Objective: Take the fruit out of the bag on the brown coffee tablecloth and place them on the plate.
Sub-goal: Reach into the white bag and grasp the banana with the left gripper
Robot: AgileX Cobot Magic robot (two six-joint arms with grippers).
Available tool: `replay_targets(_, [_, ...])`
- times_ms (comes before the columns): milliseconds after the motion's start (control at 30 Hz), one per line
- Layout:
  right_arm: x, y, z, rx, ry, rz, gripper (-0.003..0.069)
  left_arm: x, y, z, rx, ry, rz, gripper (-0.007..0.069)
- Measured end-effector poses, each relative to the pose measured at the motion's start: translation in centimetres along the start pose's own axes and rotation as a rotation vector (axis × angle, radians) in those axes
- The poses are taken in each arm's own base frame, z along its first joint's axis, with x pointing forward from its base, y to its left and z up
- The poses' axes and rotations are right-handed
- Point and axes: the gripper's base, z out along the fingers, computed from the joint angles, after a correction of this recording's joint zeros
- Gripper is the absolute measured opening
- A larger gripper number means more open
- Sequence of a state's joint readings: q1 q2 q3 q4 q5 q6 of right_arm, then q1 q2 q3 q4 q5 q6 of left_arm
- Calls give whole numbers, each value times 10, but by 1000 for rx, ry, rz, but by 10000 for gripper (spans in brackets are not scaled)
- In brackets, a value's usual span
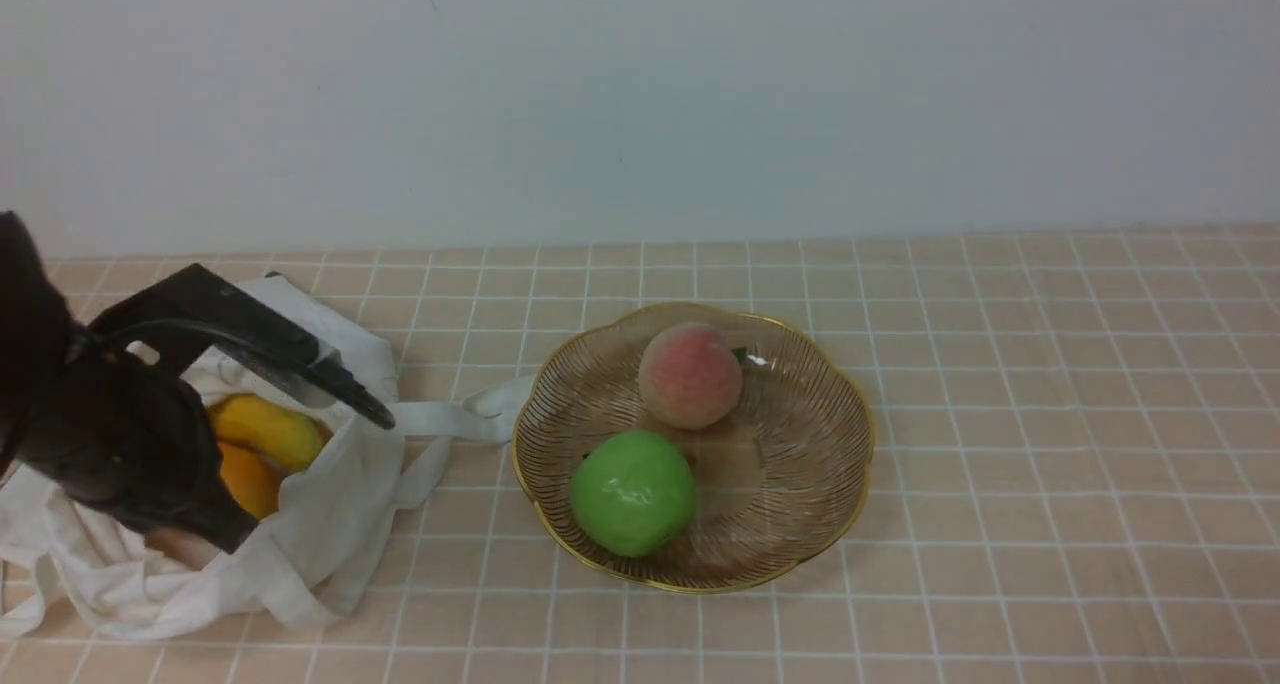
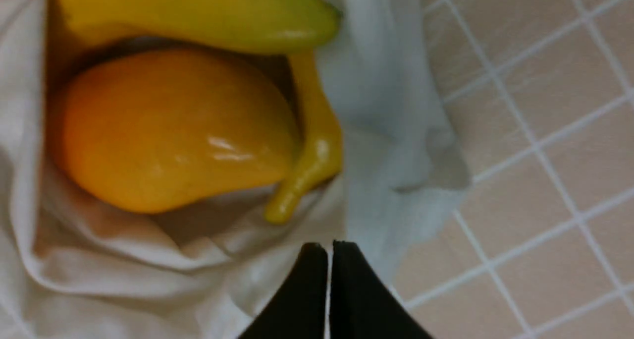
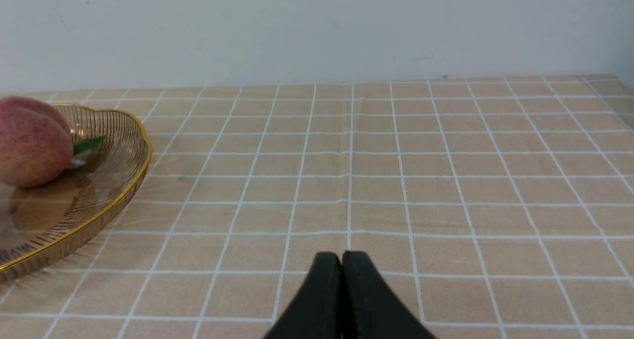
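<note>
At the left of the checked tablecloth [image 1: 1050, 414], the left claw [image 1: 378, 416] hangs at the mouth of the slumped white bag [image 1: 330, 504]. Its tips are pressed together, with nothing visible between them. Inside the bag lie the banana [image 1: 265, 429] and the mango [image 1: 245, 479], touching side by side, the mango half hidden behind the arm. Seen from the left wrist, both run lengthwise across the opening. The banana's greenish tip and the mango's narrow end point toward the bag's rim on the plate side.

Both fruits shine like hard plastic, so they are probably light, stiff and slippery. A hold across the mango's middle, where it bulges most, looks safest. The soft bag is likely to fold in and snag.

To the right, beside the bag's strap, the gold-rimmed plate [image 1: 860, 434] holds a peach [image 1: 690, 374] and a green apple [image 1: 632, 492], with room beside them.

Farther right, the right claw [image 3: 342, 259] hovers over bare cloth, its tips closed on nothing.
</note>
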State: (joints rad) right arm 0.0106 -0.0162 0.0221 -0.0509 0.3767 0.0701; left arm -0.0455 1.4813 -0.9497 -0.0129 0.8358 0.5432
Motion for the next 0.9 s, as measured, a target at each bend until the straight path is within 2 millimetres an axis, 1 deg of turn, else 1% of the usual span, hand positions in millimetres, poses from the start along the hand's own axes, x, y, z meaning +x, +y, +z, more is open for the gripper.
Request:
replay_targets(133, [0, 0, 0, 0, 0, 0, -18, -20, 10, 18, 25, 12, 13, -7])
replay_targets(200, [0, 0, 0, 0, 0, 0, -18, -27, 12, 20, 27, 7, 33, 0])
replay_targets(267, [0, 0, 0, 0, 0, 0, -18, -34, 14, 18, 35, -19, 40, 32])
replay_targets(300, [0, 0, 0, 0, 0, 0, -18, -35, 14, 18, 36, -23, 42, 36])
replay_targets(433, [0, 0, 0, 0, 0, 0, -18, -40, 15, 15, 34, -52, 123, 192])
replay_targets(500, [0, 0, 0, 0, 0, 0, -18, -41, 16, 19, 34, -50, 185, 296])
replay_targets(533, [0, 0, 0, 0, 0, 0, -18, -41, 16, 21, 34, -46, 227, 365])
replay_targets(567, [0, 0, 0, 0, 0, 0, -18, -41, 16, 22, 34, -45, 234, 377])
replay_targets(600, [0, 0, 0, 0, 0, 0, -18, -42, 16, 24, 32, -44, 271, 434])
replay_targets(633, [0, 0, 0, 0, 0, 0, -18, -43, 16, 27, 24, -43, 330, 507])
replay_targets(667, [0, 0, 0, 0, 0, 0, -18, -44, 16, 30, 15, -42, 373, 553])
replay_targets(733, [0, 0, 0, 0, 0, 0, -18, -46, 18, 36, -3, -31, 444, 609])
replay_targets(767, [0, 0, 0, 0, 0, 0, -18, -46, 19, 39, -13, -21, 471, 625])
replay_targets(833, [0, 0, 0, 0, 0, 0, -18, -46, 22, 48, -38, 3, 524, 632])
replay_targets(900, [0, 0, 0, 0, 0, 0, -18, -47, 24, 53, -56, 18, 551, 607])
